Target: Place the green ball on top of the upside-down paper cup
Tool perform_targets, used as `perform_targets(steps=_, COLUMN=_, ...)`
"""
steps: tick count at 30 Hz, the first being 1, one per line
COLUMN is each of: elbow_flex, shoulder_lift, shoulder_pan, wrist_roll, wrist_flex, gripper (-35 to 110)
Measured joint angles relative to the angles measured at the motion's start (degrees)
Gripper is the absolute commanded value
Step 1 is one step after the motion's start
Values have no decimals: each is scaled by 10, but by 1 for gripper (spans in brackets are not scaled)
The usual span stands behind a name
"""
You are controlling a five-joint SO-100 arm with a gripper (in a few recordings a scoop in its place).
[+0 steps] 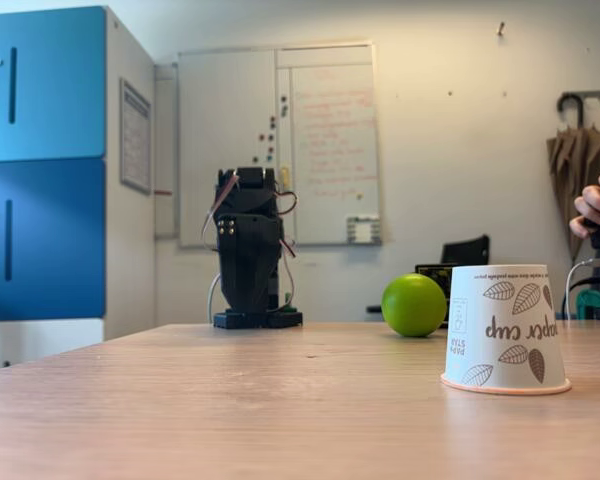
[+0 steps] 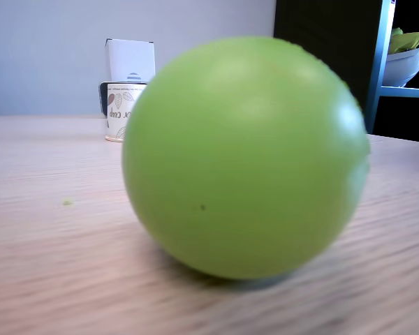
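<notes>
Green ball (image 1: pixel 414 305) resting on counter (image 1: pixel 230 400) at approx 9 o'clock of upside-down paper cup (image 1: pixel 504 328), near but apart, w/ black arm (image 1: pixel 248 250) folded upright well behind at far edge, pincer state can't tell; ball up close in other fixed view (image 2: pixel 246 157), cup (image 2: pixel 122 112) behind it.

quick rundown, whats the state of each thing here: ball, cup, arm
green ball: resting on the table, not on the cup, ungripped
upside-down paper cup: rim down on the table, nothing on top
arm: folded upright at the table's far edge, away from both; gripper state unclear
</notes>
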Motion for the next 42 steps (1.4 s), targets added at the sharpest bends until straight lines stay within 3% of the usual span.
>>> perform_targets(steps=18, elbow_flex=-516, shoulder_lift=-446, shoulder_pan=-201, wrist_roll=-363, wrist_flex=105, gripper=52)
perform_targets(steps=26, elbow_flex=-557, shoulder_lift=-537, shoulder_pan=-241, wrist_roll=-441, wrist_flex=77, gripper=44)
perform_targets(steps=42, elbow_flex=-675, shoulder_lift=-728, shoulder_pan=-343, wrist_roll=-555, wrist_flex=174, gripper=50)
